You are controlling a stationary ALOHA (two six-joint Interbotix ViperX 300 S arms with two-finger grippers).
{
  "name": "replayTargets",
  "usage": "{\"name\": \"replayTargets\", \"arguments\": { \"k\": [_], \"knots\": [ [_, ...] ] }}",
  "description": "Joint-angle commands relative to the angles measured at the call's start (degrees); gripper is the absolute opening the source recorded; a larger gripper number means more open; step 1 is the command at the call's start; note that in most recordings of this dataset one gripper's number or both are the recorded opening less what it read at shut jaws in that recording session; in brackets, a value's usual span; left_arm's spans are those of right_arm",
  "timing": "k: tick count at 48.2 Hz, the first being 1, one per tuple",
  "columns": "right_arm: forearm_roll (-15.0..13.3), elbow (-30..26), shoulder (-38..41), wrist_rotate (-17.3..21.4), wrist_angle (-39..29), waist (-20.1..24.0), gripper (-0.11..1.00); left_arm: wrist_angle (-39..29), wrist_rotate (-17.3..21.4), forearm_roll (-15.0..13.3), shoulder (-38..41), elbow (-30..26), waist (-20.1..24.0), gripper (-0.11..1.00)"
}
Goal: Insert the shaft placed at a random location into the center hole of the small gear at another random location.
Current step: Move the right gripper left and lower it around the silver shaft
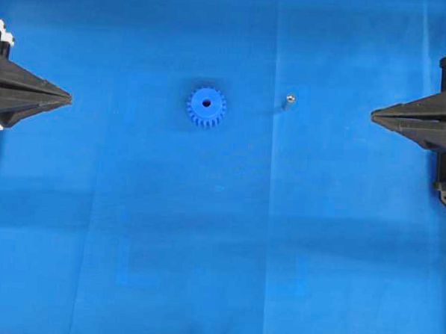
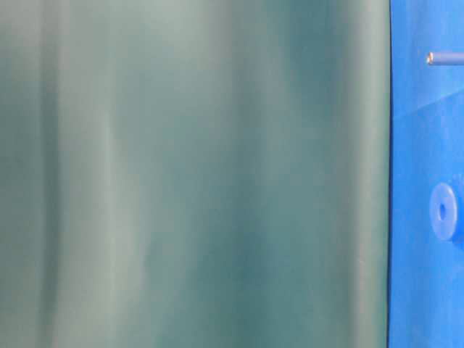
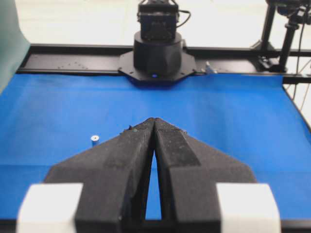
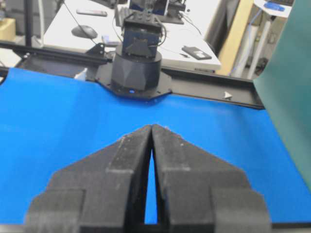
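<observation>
Overhead: small gear (image 1: 207, 107) lying flat, center hole (image 1: 206, 102) facing up, empty. Shaft (image 1: 287, 102) standing apart to its right, long axis seemingly upright. Nothing inserted; grasp and insertion remaining.
Left wrist: left gripper (image 3: 154, 121) tips pressing together, holding nothing.
Right wrist: right gripper (image 4: 152, 127) likewise pinched together, holding nothing.

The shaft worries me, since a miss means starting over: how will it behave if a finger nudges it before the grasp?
The shaft seems to stand on end on the blue cloth, so a nudge would probably topple it. Being a round pin, it may then roll. Its silvery surface looks smooth, so it might slip between pads.
</observation>
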State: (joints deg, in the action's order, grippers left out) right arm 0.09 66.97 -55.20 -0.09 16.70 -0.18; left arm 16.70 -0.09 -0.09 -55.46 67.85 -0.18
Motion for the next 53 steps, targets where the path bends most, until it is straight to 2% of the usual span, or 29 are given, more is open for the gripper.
{"name": "replayTargets", "arguments": {
  "k": [1,7,16,22,26,29,37,40,53],
  "knots": [
    [-0.26,-0.53,0.70,-0.35,0.09,-0.26,0.00,-0.35,-0.44,0.00,0.97,-0.79,-0.09,0.00],
    [0.00,-0.53,3.25,-0.18,-0.53,-1.67,-0.06,-0.44,-0.70,0.00,1.05,-0.79,-0.09,0.00],
    [0.26,0.26,9.40,0.09,3.25,-5.10,-0.06,-0.44,-0.70,0.00,0.97,-0.62,-0.09,0.00],
    [1.05,0.26,14.85,0.09,5.62,-7.12,-0.01,-0.53,-0.70,0.00,0.97,-0.44,-0.09,0.00],
    [1.49,-0.09,19.07,0.09,7.29,-8.09,0.07,-0.53,-0.70,0.00,0.88,-0.35,-0.09,0.00],
    [2.02,-0.35,22.85,0.09,8.79,-8.70,0.17,-0.53,-0.70,0.00,0.88,-0.35,-0.09,0.00],
    [2.81,-1.32,30.85,0.09,12.74,-10.81,0.63,-0.53,-0.70,0.00,0.88,-0.35,-0.09,0.00],
    [2.90,-1.67,33.75,0.09,13.71,-11.69,0.75,-0.53,-0.70,0.00,0.70,-0.26,-0.09,0.00],
    [4.48,-2.90,46.23,0.09,19.78,-13.62,0.70,-0.53,-0.62,0.00,0.70,-0.18,-0.09,0.00]
  ]
}}
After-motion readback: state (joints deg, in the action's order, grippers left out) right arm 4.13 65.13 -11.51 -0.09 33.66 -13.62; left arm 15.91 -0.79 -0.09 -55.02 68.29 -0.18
